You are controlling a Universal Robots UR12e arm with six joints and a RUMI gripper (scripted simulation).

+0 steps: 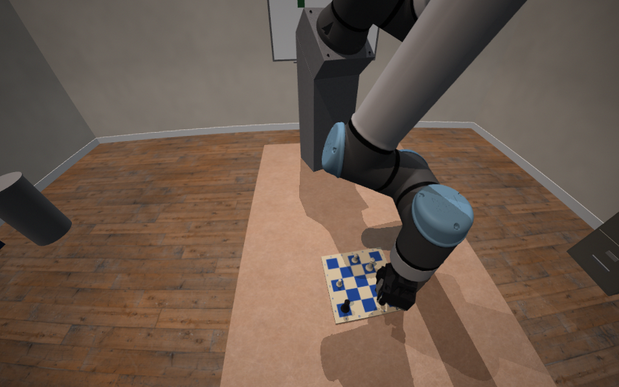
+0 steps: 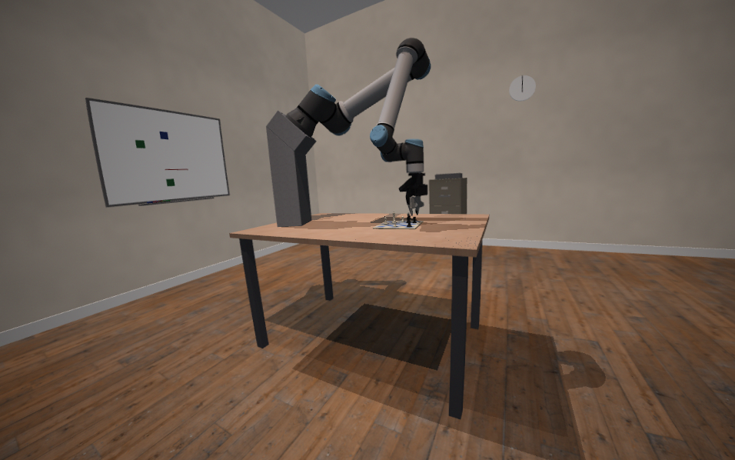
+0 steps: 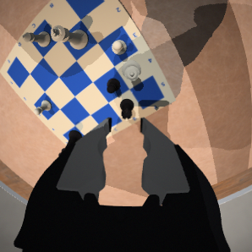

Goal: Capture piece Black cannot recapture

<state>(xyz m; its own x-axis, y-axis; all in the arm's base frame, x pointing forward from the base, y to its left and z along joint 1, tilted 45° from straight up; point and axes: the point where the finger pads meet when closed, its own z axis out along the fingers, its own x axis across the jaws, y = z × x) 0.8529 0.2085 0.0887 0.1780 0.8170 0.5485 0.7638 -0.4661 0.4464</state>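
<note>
Pincer [image 1: 382,303] [image 2: 413,215] [image 3: 126,118]: fingers apart, nothing clamped, tips pointing down above the far side of the chessboard [image 1: 353,294] [image 2: 380,226] [image 3: 75,79]. Just beyond the tips in wrist view, a small dark piece [image 3: 127,108] on a pale square. Next outward, a black pawn [image 3: 113,85] on blue; beside these, a pale crowned piece [image 3: 132,71], then a white pawn [image 3: 119,46] on blue. Farther off: tall white king [image 1: 371,265] [image 3: 69,35], smaller white piece [image 1: 355,259] [image 3: 37,38], lone white pawn [image 1: 338,283] [image 3: 43,106]. Corner square: tall black piece [image 1: 345,306] [image 2: 409,221] [image 3: 73,137], upright. Black pieces all on the board; which is the capture, cannot tell. Board lies flat on the table [image 1: 269,283] [image 2: 347,234].
</note>
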